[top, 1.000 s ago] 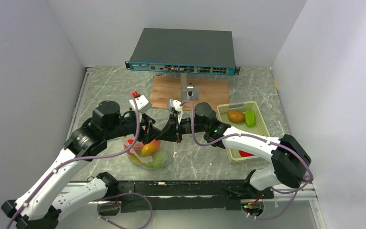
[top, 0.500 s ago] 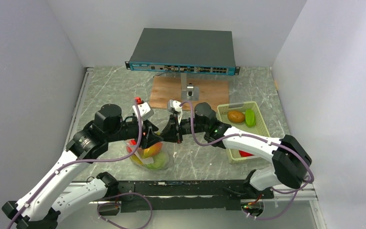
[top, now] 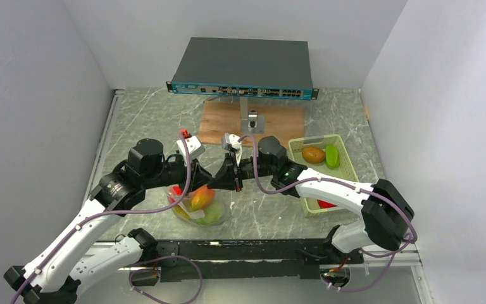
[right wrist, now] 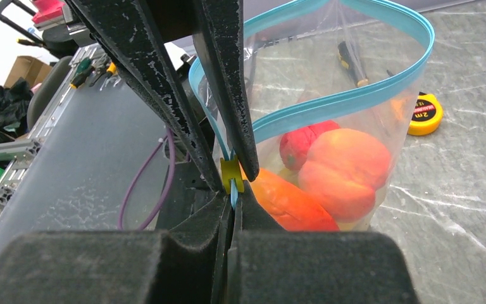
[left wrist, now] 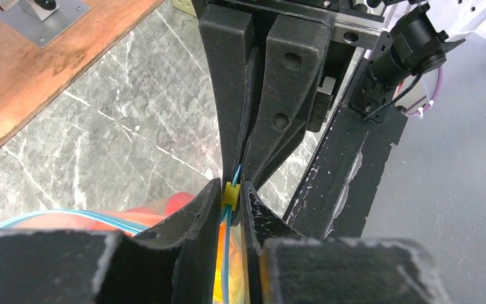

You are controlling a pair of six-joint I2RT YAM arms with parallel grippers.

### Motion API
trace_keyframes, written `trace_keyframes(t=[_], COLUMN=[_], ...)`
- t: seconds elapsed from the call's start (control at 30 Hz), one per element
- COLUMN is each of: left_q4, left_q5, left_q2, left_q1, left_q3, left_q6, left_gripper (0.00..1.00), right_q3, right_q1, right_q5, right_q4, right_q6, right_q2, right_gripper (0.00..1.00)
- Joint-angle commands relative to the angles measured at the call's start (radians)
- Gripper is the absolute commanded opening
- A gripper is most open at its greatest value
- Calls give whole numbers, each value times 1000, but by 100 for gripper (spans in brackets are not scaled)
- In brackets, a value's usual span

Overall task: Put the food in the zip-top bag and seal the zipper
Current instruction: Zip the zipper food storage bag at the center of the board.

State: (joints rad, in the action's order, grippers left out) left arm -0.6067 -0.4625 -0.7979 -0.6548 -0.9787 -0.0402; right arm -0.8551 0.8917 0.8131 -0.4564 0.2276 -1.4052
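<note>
The clear zip-top bag (top: 196, 208) hangs between my two grippers with its mouth partly open. Its teal zipper (right wrist: 354, 96) loops wide in the right wrist view. Inside lie food pieces: a peach-coloured fruit (right wrist: 345, 172), a red one (right wrist: 302, 143) and an orange one (right wrist: 288, 204). My right gripper (right wrist: 233, 206) is shut on the zipper's end. My left gripper (left wrist: 230, 190) meets it head-on, its fingertips pressed on either side of the yellow slider (left wrist: 229, 194). From above, the left gripper (top: 199, 180) and the right gripper (top: 220, 179) nearly touch over the bag.
A pale green tray (top: 348, 166) at the right holds an orange-brown piece (top: 314, 154), a green one (top: 332, 156) and a red one (top: 326, 204). A yellow tape measure (right wrist: 425, 114) lies beyond the bag. A wooden board (top: 278, 120) and a network switch (top: 243, 66) stand at the back.
My left gripper has come down a little and narrowed its jaws onto the yellow slider. The right arm has held still.
</note>
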Motion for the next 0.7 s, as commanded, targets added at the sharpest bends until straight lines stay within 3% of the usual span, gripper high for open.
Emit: trace_keyframes(t=[0.0,0.2,0.37,0.67], left_q4=[15,3,-22,-73], left_q5=[8,-18,2,77], left_q2=[0,-14,-12,22], left_q1=[3,4,3,3], left_q3=[-1,0,-11,-19], left_q6=[4,8,17,28], left_gripper=[20,21,5,0], right_q3=[-12,-9,1,139], right_q1=[-2,-1,-1,-3], right_q5=[8,2,-43,-250], right_q4=[-64,-77,-79,-128], right_q6=[-11,3,33,123], right_q2=[41,46,55,149], right_gripper=[0,0,0,0])
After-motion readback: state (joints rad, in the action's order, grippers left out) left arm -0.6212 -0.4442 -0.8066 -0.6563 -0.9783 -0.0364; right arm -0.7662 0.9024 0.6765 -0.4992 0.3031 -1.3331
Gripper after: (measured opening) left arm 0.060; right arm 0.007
